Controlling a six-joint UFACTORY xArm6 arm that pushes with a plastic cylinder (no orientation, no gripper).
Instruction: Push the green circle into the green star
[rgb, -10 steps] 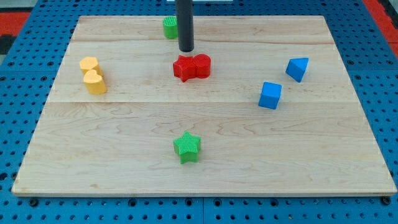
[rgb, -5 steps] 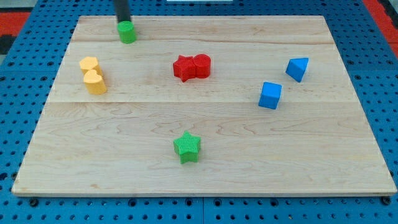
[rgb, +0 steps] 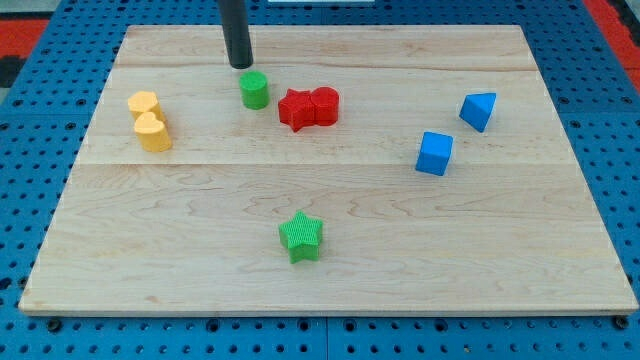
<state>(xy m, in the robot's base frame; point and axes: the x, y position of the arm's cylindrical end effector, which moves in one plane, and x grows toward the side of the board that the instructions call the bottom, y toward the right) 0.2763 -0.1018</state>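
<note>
My tip (rgb: 240, 66) stood near the view's top of the wooden worktop (rgb: 330, 270), just above and slightly to the view's left of the green circle (rgb: 254, 89), close to it though I could not tell whether the two touched. The arm carried no gripper, only the straight dark rod, so nothing was held or clasped; the rod ran up out of the view's top edge. The green circle sat upright just to the view's left of the red pair, a red star-like block (rgb: 295, 109) and a red rounded block (rgb: 325, 104) that touched one another; a narrow strip of wood showed between the circle and the red star-like block. The green star (rgb: 301, 236) lay well apart from the circle, toward the view's bottom and a little to the view's right of it, alone near the middle of the worktop's lower half. At the view's left two yellow rounded blocks (rgb: 149, 120) stood touching, one above the other. At the view's right a blue cube (rgb: 434, 153) sat near a blue wedge-shaped block (rgb: 478, 110), the wedge higher and further right, with a gap between them.
</note>
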